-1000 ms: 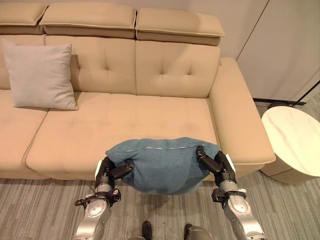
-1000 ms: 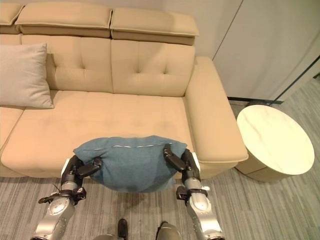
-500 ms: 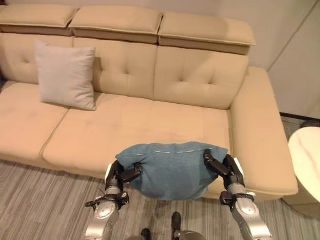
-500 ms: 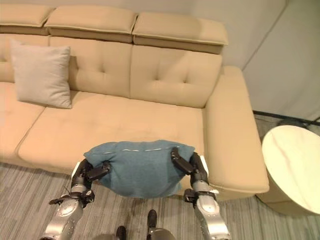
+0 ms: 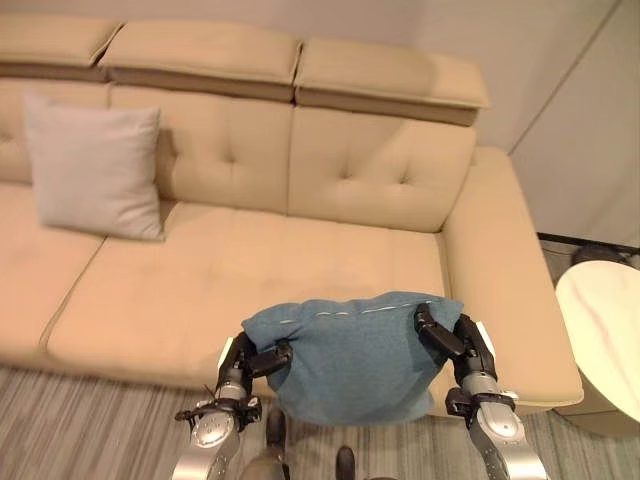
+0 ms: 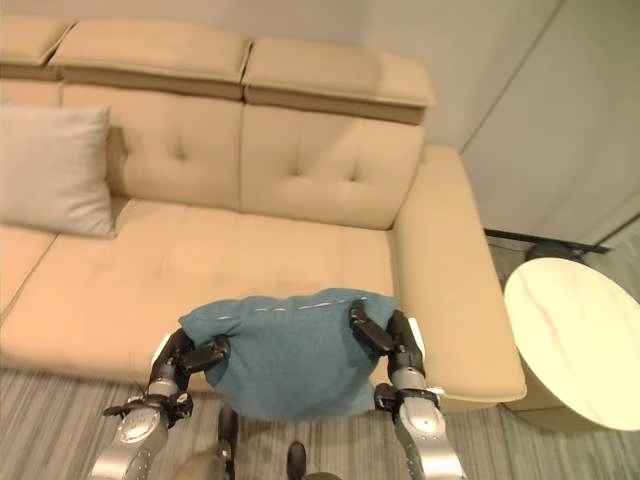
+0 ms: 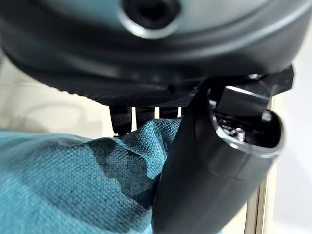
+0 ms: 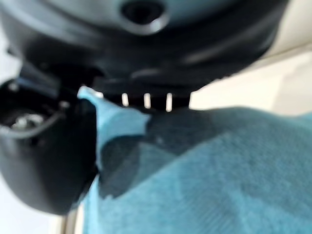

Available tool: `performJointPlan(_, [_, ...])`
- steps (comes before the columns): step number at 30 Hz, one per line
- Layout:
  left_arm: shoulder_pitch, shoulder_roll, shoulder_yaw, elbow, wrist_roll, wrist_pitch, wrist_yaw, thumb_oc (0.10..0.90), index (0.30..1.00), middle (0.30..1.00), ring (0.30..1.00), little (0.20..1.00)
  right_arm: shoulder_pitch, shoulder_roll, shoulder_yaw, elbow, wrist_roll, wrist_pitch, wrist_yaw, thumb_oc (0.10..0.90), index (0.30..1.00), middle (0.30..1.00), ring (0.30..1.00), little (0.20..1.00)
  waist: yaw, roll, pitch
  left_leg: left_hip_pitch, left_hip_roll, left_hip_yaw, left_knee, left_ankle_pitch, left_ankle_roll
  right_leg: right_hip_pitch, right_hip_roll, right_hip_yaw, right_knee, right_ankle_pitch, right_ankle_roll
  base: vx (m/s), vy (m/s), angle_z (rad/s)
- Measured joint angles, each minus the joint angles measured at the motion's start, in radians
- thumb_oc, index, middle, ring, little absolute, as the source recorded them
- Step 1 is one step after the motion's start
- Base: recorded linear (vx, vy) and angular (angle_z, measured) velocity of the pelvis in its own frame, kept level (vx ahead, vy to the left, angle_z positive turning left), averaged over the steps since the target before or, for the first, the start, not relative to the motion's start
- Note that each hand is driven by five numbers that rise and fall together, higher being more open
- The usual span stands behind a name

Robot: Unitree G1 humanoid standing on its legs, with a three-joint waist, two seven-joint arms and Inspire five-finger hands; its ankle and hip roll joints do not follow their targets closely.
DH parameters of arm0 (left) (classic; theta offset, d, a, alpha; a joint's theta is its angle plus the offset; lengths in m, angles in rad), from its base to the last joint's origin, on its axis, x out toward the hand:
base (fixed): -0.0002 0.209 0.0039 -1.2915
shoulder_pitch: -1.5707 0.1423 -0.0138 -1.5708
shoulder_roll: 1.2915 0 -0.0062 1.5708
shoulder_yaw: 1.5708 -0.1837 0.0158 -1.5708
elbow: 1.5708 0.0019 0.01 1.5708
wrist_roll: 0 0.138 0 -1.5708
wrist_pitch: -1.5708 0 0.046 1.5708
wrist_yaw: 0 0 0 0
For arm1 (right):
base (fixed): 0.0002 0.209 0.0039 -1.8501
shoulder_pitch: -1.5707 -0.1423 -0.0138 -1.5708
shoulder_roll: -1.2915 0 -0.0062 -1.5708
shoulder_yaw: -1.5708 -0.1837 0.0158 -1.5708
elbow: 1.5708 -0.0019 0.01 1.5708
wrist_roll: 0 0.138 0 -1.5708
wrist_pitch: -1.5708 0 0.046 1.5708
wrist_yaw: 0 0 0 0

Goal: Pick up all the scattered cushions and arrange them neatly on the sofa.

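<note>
1. Blue cushion (image 5: pixel 350 355) held up in the air, at the sofa's (image 5: pixel 300 260) front edge, over the right seat.
2. Left hand (image 5: pixel 245 362) and right hand (image 5: pixel 455 342) each pinch a top corner, thumb against fingers.
3. Grey cushion (image 5: pixel 95 165) leans upright on the sofa backrest, far left.
4. Round white table (image 6: pixel 575 340) just beyond the sofa's right armrest.

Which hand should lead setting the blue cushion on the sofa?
Neither alone: the left hand and right hand each pinch an opposite end of the blue cushion, held over the front edge of the sofa. Probably move both forward together.
</note>
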Motion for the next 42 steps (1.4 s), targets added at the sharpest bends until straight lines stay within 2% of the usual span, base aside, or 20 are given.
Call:
performJointPlan(4, [-0.015,0.022,-0.002,-0.014,0.0,0.0,-0.001,0.4,0.3,0.3,0.3,0.3,0.002,0.02,-0.009,-0.022,0.0,-0.001,0.0,0.4,0.3,0.3,0.3,0.3,-0.023,-0.01,-0.006,0.035,-0.081,0.035,-0.046,0.002,0.036,-0.025,-0.091,0.002,0.059,-0.041,0.067,0.06,0.158,-0.22])
performJointPlan(8, [-0.017,0.06,0.017,-0.015,0.0,0.0,0.001,0.4,0.3,0.3,0.3,0.3,-0.019,0.039,0.022,-0.024,-0.001,0.0,0.011,0.4,0.3,0.3,0.3,0.3,0.005,-0.011,-0.006,0.059,-0.091,0.072,-0.051,-0.012,0.062,-0.069,-0.11,0.019,0.142,-0.054,0.114,0.04,0.124,-0.3])
performJointPlan(9, [-0.015,0.073,0.023,-0.015,0.0,0.0,0.001,0.4,0.3,0.3,0.3,0.3,-0.027,0.04,0.03,-0.024,-0.003,0.0,0.012,0.4,0.3,0.3,0.3,0.3,0.009,-0.009,-0.004,0.074,-0.092,0.078,-0.053,-0.028,0.083,-0.079,-0.109,0.024,0.185,-0.061,0.127,0.04,0.096,-0.24])
performJointPlan(11, [-0.016,0.066,0.042,-0.016,0.0,-0.001,0.003,0.4,0.3,0.3,0.3,0.3,-0.035,0.062,0.031,-0.024,-0.005,0.002,0.014,0.4,0.3,0.3,0.3,0.3,0.023,0.004,0.007,0.112,-0.074,0.092,-0.055,-0.043,0.094,-0.166,-0.107,0.015,0.367,-0.106,0.16,0.1,0.035,-0.31])
performJointPlan(16, [-0.007,0.056,0.067,-0.016,0.0,-0.001,0.004,0.4,0.3,0.3,0.3,0.3,-0.043,0.062,0.047,-0.024,-0.006,0.003,0.015,0.4,0.3,0.3,0.3,0.3,0.028,-0.004,0.007,0.135,-0.075,0.113,-0.064,-0.07,0.076,-0.217,-0.17,-0.048,0.26,-0.069,0.135,0.11,-0.026,-0.22])
performJointPlan(18, [-0.006,0.036,0.092,-0.01,0.0,-0.002,0.005,0.4,0.3,0.3,0.3,0.3,-0.038,0.059,0.064,-0.023,-0.009,0.009,0.022,0.4,0.3,0.3,0.3,0.3,0.02,-0.003,0.009,0.136,-0.064,0.118,-0.065,-0.079,0.077,-0.307,-0.168,-0.06,0.227,-0.02,0.119,0.12,-0.081,-0.13])
performJointPlan(20, [-0.004,0.035,0.098,-0.01,0.0,-0.002,0.005,0.4,0.3,0.3,0.3,0.3,-0.019,0.056,0.061,-0.019,-0.01,0.014,0.022,0.4,0.3,0.3,0.3,0.3,0.001,-0.017,0.01,0.154,-0.067,0.104,-0.065,-0.082,0.068,-0.305,-0.162,-0.059,0.155,0.057,0.116,0.12,-0.136,0.32])
performJointPlan(21, [-0.003,0.035,0.096,-0.01,0.0,-0.002,0.005,0.4,0.3,0.3,0.3,0.3,-0.009,0.055,0.06,-0.016,-0.01,0.014,0.022,0.4,0.3,0.3,0.3,0.3,-0.002,-0.023,0.007,0.16,-0.068,0.089,-0.065,-0.086,0.053,-0.295,-0.155,-0.039,0.142,0.08,0.109,0.16,-0.16,0.56])
performJointPlan(22, [-0.002,0.028,0.08,-0.014,0.0,-0.003,0.005,0.4,0.3,0.3,0.3,0.3,0.003,0.047,0.047,-0.003,-0.01,0.014,0.021,0.4,0.3,0.3,0.3,0.3,-0.007,-0.016,0.006,0.172,-0.05,0.067,-0.065,-0.087,0.031,-0.261,-0.124,-0.018,0.105,0.157,0.068,0.17,-0.171,0.38])
performJointPlan(24, [0.003,0.017,0.074,-0.016,0.0,-0.003,0.005,0.4,0.3,0.3,0.3,0.3,0.003,0.022,0.046,0.001,-0.01,0.02,0.023,0.4,0.3,0.3,0.3,0.3,0.002,0.013,0.001,0.175,-0.005,0.054,-0.064,-0.09,-0.002,-0.223,-0.08,-0.039,0.055,0.167,0.052,0.14,-0.15,0.23])
performJointPlan(27, [-0.004,0.003,0.067,-0.021,-0.001,-0.004,0.005,0.4,0.3,0.3,0.3,0.3,0.002,0.004,0.033,0.001,-0.01,0.025,0.024,0.4,0.3,0.3,0.3,0.3,-0.002,0.02,-0.003,0.187,0.045,0.027,-0.061,-0.078,-0.032,-0.166,-0.031,-0.077,-0.001,0.171,0.019,0.08,-0.213,0.3])
performJointPlan(28, [-0.015,0.0,0.057,-0.019,-0.001,-0.004,0.004,0.4,0.3,0.3,0.3,0.3,0.004,0.006,0.021,0.001,-0.01,0.025,0.021,0.4,0.3,0.3,0.3,0.3,-0.013,0.015,-0.001,0.161,0.052,0.007,-0.013,-0.079,-0.049,-0.15,-0.025,-0.106,-0.008,0.164,0.009,0.04,-0.237,0.88])
performJointPlan(29, [-0.048,-0.004,0.035,-0.011,-0.002,-0.004,0.004,0.4,0.3,0.3,0.3,0.3,0.002,0.003,-0.004,0.002,-0.01,0.024,0.013,0.4,0.3,0.3,0.3,0.3,-0.027,-0.01,0.004,0.075,0.043,-0.011,0.121,-0.074,-0.06,-0.143,-0.032,-0.139,0.0,0.142,-0.013,0.07,-0.188,1.12])
performJointPlan(30, [-0.068,-0.006,0.027,-0.007,-0.003,-0.004,0.005,0.4,0.3,0.3,0.3,0.3,-0.019,-0.012,-0.013,0.002,-0.01,0.024,0.011,0.4,0.3,0.3,0.3,0.3,-0.018,-0.027,0.012,-0.002,0.06,0.02,0.277,-0.068,-0.068,-0.133,-0.029,-0.159,0.013,0.115,-0.054,0.1,-0.096,0.89])
performJointPlan(32, [-0.068,-0.004,0.031,-0.008,-0.003,-0.005,0.004,0.4,0.3,0.3,0.3,0.3,-0.035,-0.014,-0.012,0.002,-0.009,0.023,0.011,0.4,0.3,0.3,0.3,0.3,-0.017,-0.026,0.012,-0.036,0.08,0.025,0.336,-0.072,-0.059,-0.13,-0.012,-0.161,0.015,0.095,-0.083,0.19,-0.016,0.17])
performJointPlan(34, [-0.071,-0.011,0.03,-0.03,-0.002,-0.005,0.004,0.4,0.3,0.3,0.3,0.3,-0.034,-0.014,-0.025,0.001,-0.005,0.023,0.007,0.4,0.3,0.3,0.3,0.3,-0.027,-0.035,0.017,0.009,0.046,0.017,0.115,-0.097,-0.059,-0.14,-0.008,-0.128,0.007,0.104,-0.065,0.24,0.098,-0.1])
performJointPlan(36, [-0.057,-0.009,0.042,-0.054,-0.002,-0.004,0.005,0.4,0.3,0.3,0.3,0.3,-0.035,-0.013,-0.019,0.001,-0.005,0.023,0.008,0.4,0.3,0.3,0.3,0.3,-0.022,-0.024,0.014,0.073,0.05,0.017,-0.002,-0.094,-0.056,-0.121,0.032,-0.093,-0.016,0.112,-0.064,0.19,0.104,-0.53])
performJointPlan(39, [-0.05,-0.009,0.039,-0.077,-0.002,-0.004,0.004,0.4,0.3,0.3,0.3,0.3,-0.035,-0.024,-0.023,-0.006,-0.005,0.023,0.006,0.4,0.3,0.3,0.3,0.3,-0.029,0.007,0.007,0.145,0.053,0.02,-0.051,-0.083,-0.045,-0.091,0.077,-0.069,-0.04,0.119,-0.074,0.13,0.086,-0.52])
performJointPlan(40, [-0.049,-0.004,0.039,-0.089,-0.002,-0.004,0.004,0.4,0.3,0.3,0.3,0.3,-0.037,-0.019,-0.024,-0.011,-0.005,0.023,0.003,0.4,0.3,0.3,0.3,0.3,-0.03,0.003,0.007,0.154,0.049,0.026,-0.064,-0.06,-0.052,-0.093,0.074,-0.06,-0.04,0.121,-0.071,0.08,0.085,-0.39])
performJointPlan(42, [-0.05,-0.004,0.039,-0.105,-0.002,-0.004,0.004,0.4,0.3,0.3,0.3,0.3,-0.032,-0.021,-0.031,-0.034,-0.005,0.023,-0.005,0.4,0.3,0.3,0.3,0.3,-0.034,0.002,0.007,0.155,0.035,0.035,-0.064,-0.065,-0.044,-0.094,0.061,-0.056,-0.04,0.124,-0.069,0.06,0.078,-0.16])
